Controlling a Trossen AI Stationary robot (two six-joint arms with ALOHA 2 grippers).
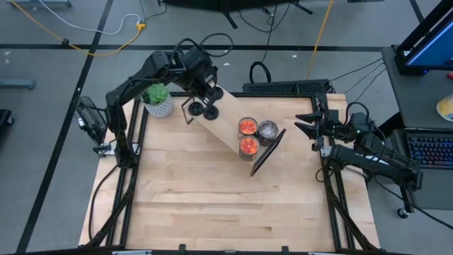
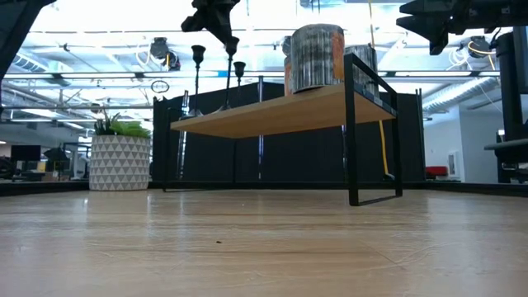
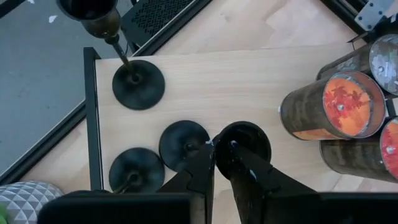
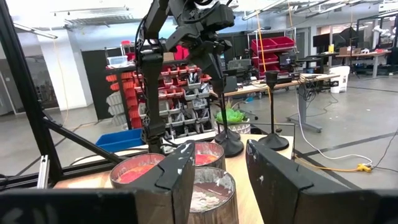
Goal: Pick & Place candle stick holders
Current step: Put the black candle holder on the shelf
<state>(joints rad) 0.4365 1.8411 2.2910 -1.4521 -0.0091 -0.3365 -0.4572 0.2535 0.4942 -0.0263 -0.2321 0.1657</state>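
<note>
Several matte-black candlestick holders stand on the far left end of a low wooden shelf (image 1: pixel 226 124). In the left wrist view a tall one (image 3: pixel 138 84) stands by the shelf's edge and two lower ones (image 3: pixel 183 143) (image 3: pixel 135 169) stand close together. My left gripper (image 3: pixel 216 149) is above that end, shut on one of the three holders. My right gripper (image 4: pixel 231 165) is open and empty, off the shelf's right end (image 1: pixel 306 125). My left gripper pinches that holder near the top of its thin stem (image 4: pixel 216 68) between its two fingers, coming from above and pointing down. The holder hangs nearly upright below the fingers. Its round base (image 4: pixel 230 148) is at the shelf top; whether it rests there I cannot tell.
Three glass candle jars (image 1: pixel 247 126) (image 1: pixel 267 129) (image 1: pixel 248 145) stand on the shelf's right end. A potted plant in a white patterned pot (image 1: pixel 157 100) stands on the table left of the shelf. Bare tabletop (image 1: pixel 212 205) lies toward the near edge.
</note>
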